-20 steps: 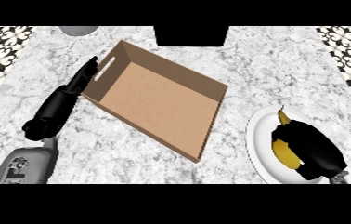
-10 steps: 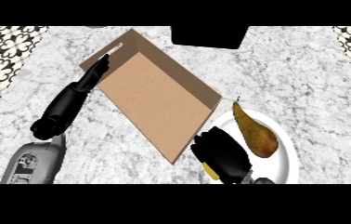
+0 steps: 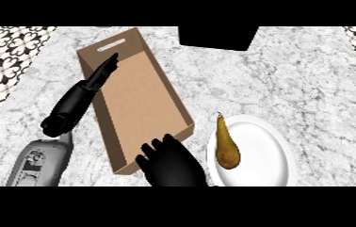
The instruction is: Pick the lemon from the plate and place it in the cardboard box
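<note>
From my station I see my right hand (image 3: 170,162) low in the head view, sitting between the near corner of the cardboard box (image 3: 139,103) and the plate (image 3: 268,155); its fingers look curled, and I think it carries the lemon, though the fruit itself is hidden, so I cannot be sure. On the plate lies only a brownish-yellow pear-shaped fruit (image 3: 226,148), long axis running away from me, at the plate's left edge just right of that hand. The box lies up and left of the hand, its long axis slanting away toward the upper left, the near wall just beside the fingers. My left hand (image 3: 97,77) stretches open and straight-fingered over the box's left wall. The box floor is bare, so the drop has room past the near wall.
</note>
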### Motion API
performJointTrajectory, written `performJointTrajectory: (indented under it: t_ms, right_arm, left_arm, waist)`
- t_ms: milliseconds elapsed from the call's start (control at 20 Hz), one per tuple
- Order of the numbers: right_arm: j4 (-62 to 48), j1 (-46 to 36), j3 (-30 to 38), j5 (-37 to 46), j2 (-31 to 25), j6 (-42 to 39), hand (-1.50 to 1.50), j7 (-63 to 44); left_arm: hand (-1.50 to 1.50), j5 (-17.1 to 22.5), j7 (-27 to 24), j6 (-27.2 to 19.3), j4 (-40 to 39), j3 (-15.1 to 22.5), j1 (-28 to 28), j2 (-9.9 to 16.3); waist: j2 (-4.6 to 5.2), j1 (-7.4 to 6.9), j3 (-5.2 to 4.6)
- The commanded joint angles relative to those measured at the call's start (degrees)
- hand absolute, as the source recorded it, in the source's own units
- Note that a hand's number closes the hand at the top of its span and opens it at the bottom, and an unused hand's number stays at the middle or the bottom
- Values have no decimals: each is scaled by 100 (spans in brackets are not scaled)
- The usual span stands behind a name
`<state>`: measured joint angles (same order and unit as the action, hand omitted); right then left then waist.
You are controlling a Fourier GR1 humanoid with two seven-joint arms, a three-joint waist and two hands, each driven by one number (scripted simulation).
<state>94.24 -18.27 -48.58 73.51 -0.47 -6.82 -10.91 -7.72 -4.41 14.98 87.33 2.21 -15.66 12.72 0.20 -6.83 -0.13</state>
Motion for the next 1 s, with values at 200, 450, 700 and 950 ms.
performJointTrajectory:
  t_ms: [200,450,700,950]
  right_arm:
    - [601,-870,-170,-707,46,905,150,-2565]
    - [181,-1936,205,-1048,47,1442,150,-3939]
    - [-627,-3248,407,-1555,47,1841,150,-5152]
    - [-2034,-4584,665,-2178,47,1625,150,-5379]
  left_arm:
    - [0,-25,-85,-17,-174,-63,45,30]
    - [0,-94,94,-121,-165,-44,-147,-39]
    - [0,-133,-3,-78,-263,-73,-199,37]
    - [0,-85,-63,-89,-315,-116,-72,-19]
  waist:
    - [-19,141,-5]
    - [2,133,-5]
    - [21,130,-9]
    - [30,241,-9]
